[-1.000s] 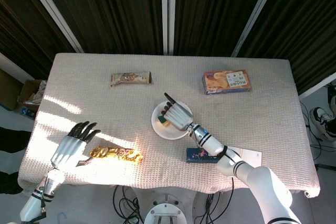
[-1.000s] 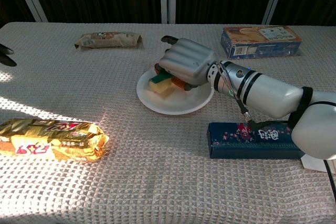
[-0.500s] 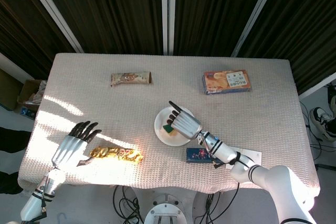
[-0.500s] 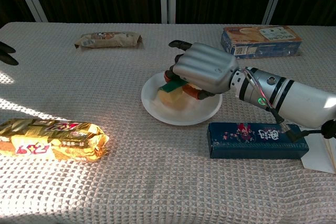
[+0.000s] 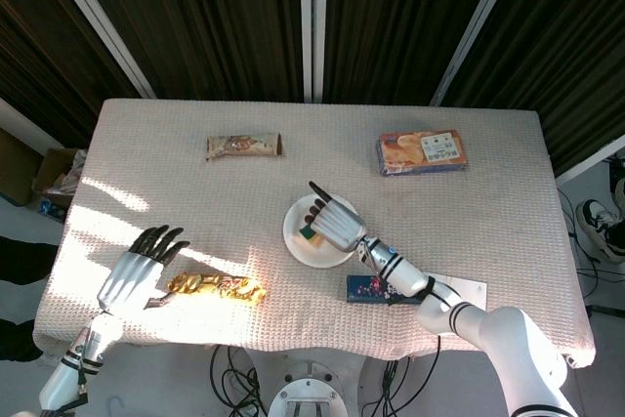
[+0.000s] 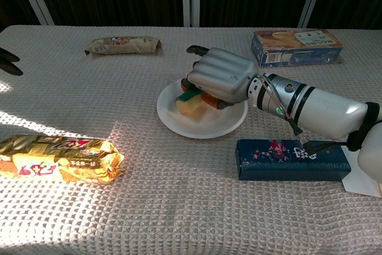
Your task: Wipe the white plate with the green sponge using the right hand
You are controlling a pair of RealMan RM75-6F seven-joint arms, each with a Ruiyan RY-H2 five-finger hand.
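The white plate lies near the table's middle. My right hand is over its far half, palm down, gripping the green sponge, whose yellow underside presses on the plate. My left hand hovers open at the front left of the table, fingers spread; in the chest view only its dark fingertips show at the left edge.
A yellow snack bag lies front left beside my left hand. A dark blue box sits just right of the plate under my right forearm. A brown wrapped bar and a biscuit box lie at the back.
My right hand has slid the sponge back and forth on the plate: toward me and right, then back left. The plate shifted slightly with it. The left hand stayed still.
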